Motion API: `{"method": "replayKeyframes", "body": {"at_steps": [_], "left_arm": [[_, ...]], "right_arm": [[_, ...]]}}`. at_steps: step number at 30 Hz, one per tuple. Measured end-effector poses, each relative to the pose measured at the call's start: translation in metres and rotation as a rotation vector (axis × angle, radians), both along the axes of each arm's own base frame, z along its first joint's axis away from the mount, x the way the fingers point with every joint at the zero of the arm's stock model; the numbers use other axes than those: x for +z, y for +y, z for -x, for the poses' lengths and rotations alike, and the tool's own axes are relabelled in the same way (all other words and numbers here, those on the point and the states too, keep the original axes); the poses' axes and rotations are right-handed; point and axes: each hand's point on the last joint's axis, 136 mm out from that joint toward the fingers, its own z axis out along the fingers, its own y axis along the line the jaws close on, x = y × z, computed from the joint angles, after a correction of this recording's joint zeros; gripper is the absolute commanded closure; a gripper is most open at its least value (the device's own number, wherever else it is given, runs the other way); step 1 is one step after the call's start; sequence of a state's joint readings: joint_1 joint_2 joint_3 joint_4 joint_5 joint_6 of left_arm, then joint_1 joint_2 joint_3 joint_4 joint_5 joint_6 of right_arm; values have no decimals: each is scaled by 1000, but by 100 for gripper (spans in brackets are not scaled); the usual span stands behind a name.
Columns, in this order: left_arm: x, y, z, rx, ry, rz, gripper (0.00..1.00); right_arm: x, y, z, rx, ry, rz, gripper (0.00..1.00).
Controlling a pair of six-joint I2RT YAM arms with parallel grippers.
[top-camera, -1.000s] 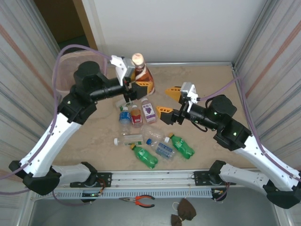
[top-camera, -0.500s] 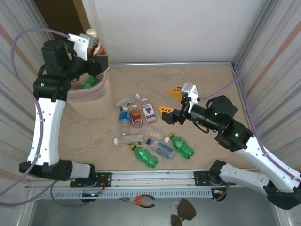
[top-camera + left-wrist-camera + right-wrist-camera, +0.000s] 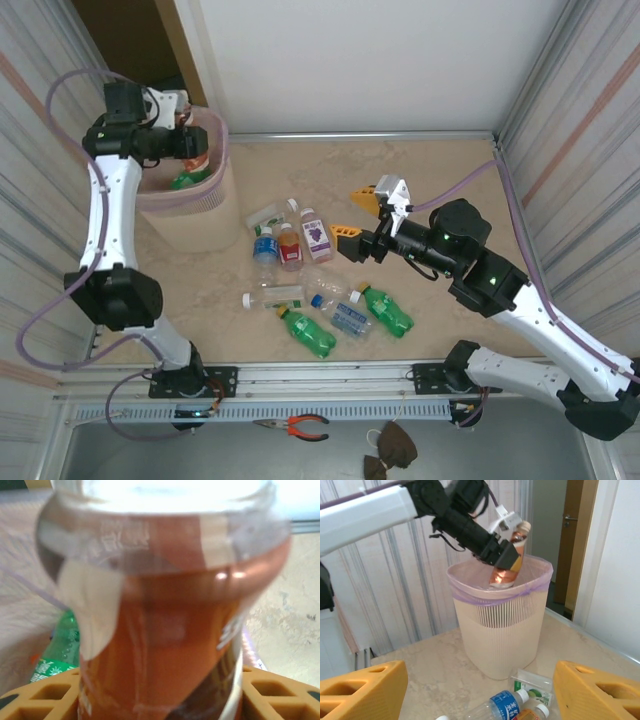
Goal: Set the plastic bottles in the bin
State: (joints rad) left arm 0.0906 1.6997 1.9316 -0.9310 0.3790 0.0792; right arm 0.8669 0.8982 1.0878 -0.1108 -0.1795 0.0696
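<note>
Left gripper [image 3: 502, 555] clamps one brown bottle [image 3: 160, 630], cap up and long axis slightly tilted, over the bin [image 3: 500, 630] at the table's [image 3: 440, 170] far-left corner, one green bottle [image 3: 185, 180] inside; right gripper [image 3: 350, 215] stands open, empty, above about eight loose bottles [image 3: 289, 247] mid-table.

The left claw [image 3: 193, 150], clamped on the brown bottle [image 3: 170, 630], is no longer above the middle of the table [image 3: 450, 180]. It now reaches over the bin [image 3: 195, 228] at far left, bottle tilted inside the rim.

Top looks down; right wrist faces bin [image 3: 497, 630].
</note>
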Motion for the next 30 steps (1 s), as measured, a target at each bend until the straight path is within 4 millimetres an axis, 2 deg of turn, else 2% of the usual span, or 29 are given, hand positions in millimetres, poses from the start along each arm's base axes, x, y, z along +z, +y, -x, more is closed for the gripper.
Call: {"method": "replayKeyframes", "body": {"at_steps": [10,16,19,25,30], "left_arm": [[-74,-6,-11,-37,212,44,46],[-128,-14,0,-60,369,75,45],[-149,-22,4,-81,429,78,44],[-167,-41,5,-132,488,86,41],[-170,-61,2,-183,499,71,28]], "right_arm": [[1,-1,1,0,-1,-2,25],[0,0,0,0,-3,-3,26],[-5,0,0,0,5,5,26],[-11,-1,0,-3,10,12,25],[-10,-9,2,-24,4,6,25]]}}
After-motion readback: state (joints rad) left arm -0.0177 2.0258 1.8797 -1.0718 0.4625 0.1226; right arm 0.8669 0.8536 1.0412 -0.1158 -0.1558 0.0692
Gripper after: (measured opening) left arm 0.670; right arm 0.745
